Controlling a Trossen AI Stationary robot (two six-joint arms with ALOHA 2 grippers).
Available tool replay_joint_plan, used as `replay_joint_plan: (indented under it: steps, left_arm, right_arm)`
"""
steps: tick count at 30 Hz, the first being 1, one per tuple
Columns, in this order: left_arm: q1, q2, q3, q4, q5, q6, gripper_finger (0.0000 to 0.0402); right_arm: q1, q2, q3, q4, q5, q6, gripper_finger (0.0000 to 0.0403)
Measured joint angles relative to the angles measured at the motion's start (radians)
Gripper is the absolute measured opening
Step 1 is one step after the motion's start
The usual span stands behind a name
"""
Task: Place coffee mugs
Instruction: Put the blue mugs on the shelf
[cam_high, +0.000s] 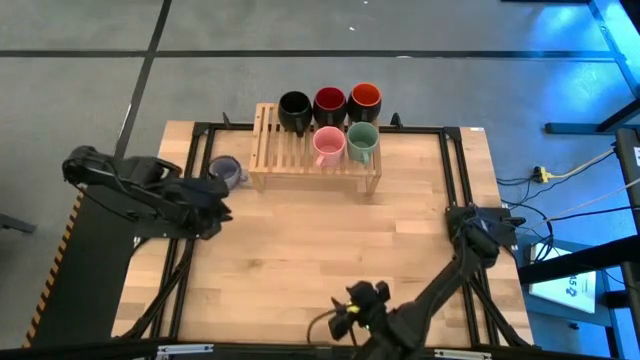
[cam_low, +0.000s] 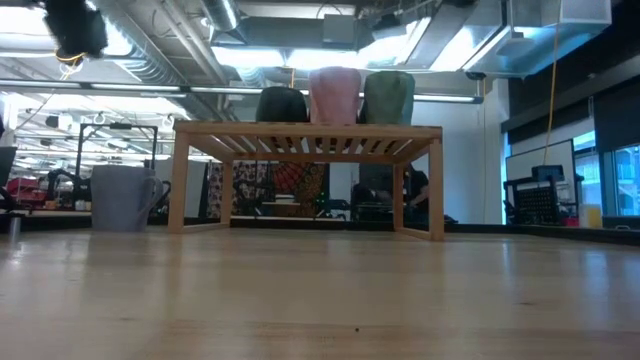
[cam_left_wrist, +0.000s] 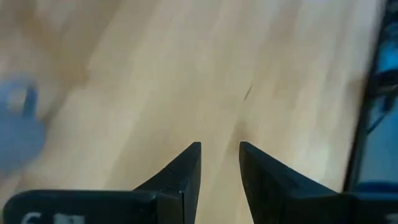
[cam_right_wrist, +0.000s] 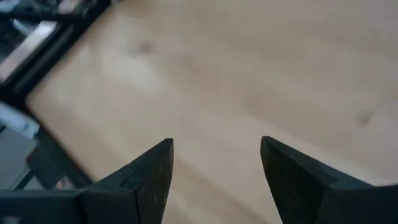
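Observation:
In the high view a slatted wooden rack (cam_high: 315, 160) carries five mugs. Black (cam_high: 294, 110), dark red-inside (cam_high: 330, 104) and dark orange-red-inside (cam_high: 365, 101) mugs stand along its far edge, with the pink (cam_high: 329, 147) and green (cam_high: 362, 142) mugs in front. The lavender mug (cam_high: 226, 170) stands on its base on the table, left of the rack, also in the low view (cam_low: 122, 198). My left gripper (cam_high: 220, 208) (cam_left_wrist: 219, 149) hovers just near of the lavender mug, open by a narrow gap. My right gripper (cam_high: 348, 315) (cam_right_wrist: 216, 146) moves, part open, by the near edge.
Bare wooden tabletop (cam_high: 330, 250) spreads between the rack and the near edge. A black metal frame (cam_high: 455, 170) runs along the table's sides. The low view shows the rack's legs (cam_low: 178, 180) and the room beyond.

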Motion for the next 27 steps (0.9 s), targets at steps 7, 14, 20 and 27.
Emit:
replay_joint_plan:
  steps: [7, 14, 20, 27]
  left_arm:
    - [0.001, 0.083, 0.000, -0.176, 0.007, -0.112, 0.0104]
    - [0.114, 0.109, 0.000, -0.248, 0.017, -0.098, 0.0126]
    - [0.276, 0.123, 0.000, -0.243, -0.126, 0.079, 0.0144]
    - [0.496, 0.171, -0.048, -0.160, -0.150, 0.345, 0.0142]
  right_arm:
    - [0.035, 0.000, -0.133, 0.156, -0.014, -0.054, 0.0227]
    - [0.033, -0.001, -0.166, 0.183, -0.051, -0.173, 0.0227]
    - [0.033, -0.001, -0.166, 0.170, -0.034, -0.236, 0.0227]
    - [0.018, -0.001, -0.166, 0.158, -0.021, -0.240, 0.0227]
